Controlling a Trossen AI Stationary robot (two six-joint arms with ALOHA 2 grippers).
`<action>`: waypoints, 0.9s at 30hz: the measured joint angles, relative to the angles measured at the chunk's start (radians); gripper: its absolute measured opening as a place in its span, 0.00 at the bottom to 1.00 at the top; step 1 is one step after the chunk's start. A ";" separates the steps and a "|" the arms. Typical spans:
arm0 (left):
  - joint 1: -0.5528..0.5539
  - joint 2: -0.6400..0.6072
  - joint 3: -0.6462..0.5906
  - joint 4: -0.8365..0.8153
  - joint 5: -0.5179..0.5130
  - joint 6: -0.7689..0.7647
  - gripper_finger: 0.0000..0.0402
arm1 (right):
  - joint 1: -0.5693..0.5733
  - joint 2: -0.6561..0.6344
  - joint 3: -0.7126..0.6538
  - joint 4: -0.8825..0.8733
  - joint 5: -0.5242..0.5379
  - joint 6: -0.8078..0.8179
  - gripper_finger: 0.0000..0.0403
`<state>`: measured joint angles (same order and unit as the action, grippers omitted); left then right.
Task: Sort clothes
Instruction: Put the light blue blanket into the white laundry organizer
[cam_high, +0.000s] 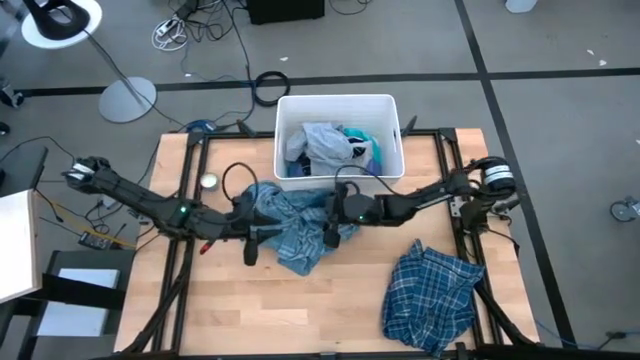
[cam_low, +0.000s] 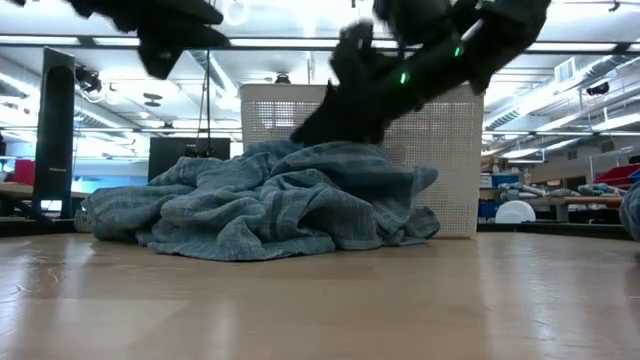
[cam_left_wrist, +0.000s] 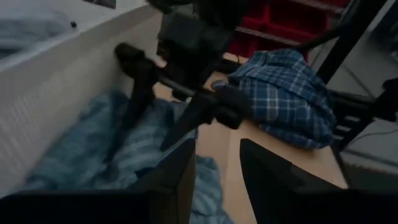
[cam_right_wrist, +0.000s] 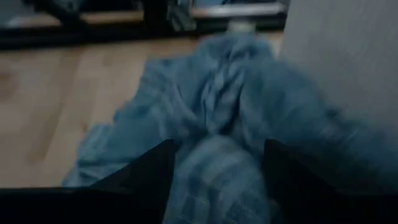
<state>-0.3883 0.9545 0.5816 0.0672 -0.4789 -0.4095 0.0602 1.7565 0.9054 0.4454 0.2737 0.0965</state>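
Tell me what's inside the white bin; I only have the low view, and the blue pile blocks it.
Observer: The high view shows a grey garment and a turquoise one in the bin.
Operator: Any clothes elsewhere on the table?
Observer: A plaid shirt lies apart from the pile, on the right arm's side near the front edge.
Operator: Are the grippers open?
Observer: Yes. The right gripper and the left gripper are both open over the blue pile.

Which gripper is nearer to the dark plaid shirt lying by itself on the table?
Right. The right gripper hangs over the light blue shirt mid-table, just across bare wood from the dark plaid shirt. The left gripper sits at that light shirt's far side, farther off.
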 joint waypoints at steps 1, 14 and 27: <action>-0.007 -0.001 -0.023 0.032 -0.005 -0.009 0.33 | -0.009 0.021 0.000 0.007 -0.016 0.001 0.63; -0.130 0.045 -0.157 0.284 -0.127 -0.038 0.33 | 0.022 0.399 0.134 0.059 -0.060 0.061 0.64; -0.152 0.116 -0.157 0.285 -0.138 -0.071 0.33 | 0.084 0.161 0.193 -0.153 -0.041 -0.014 0.09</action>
<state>-0.5403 1.0705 0.4244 0.3520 -0.6164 -0.4808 0.1444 1.9178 1.0984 0.2928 0.2326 0.0822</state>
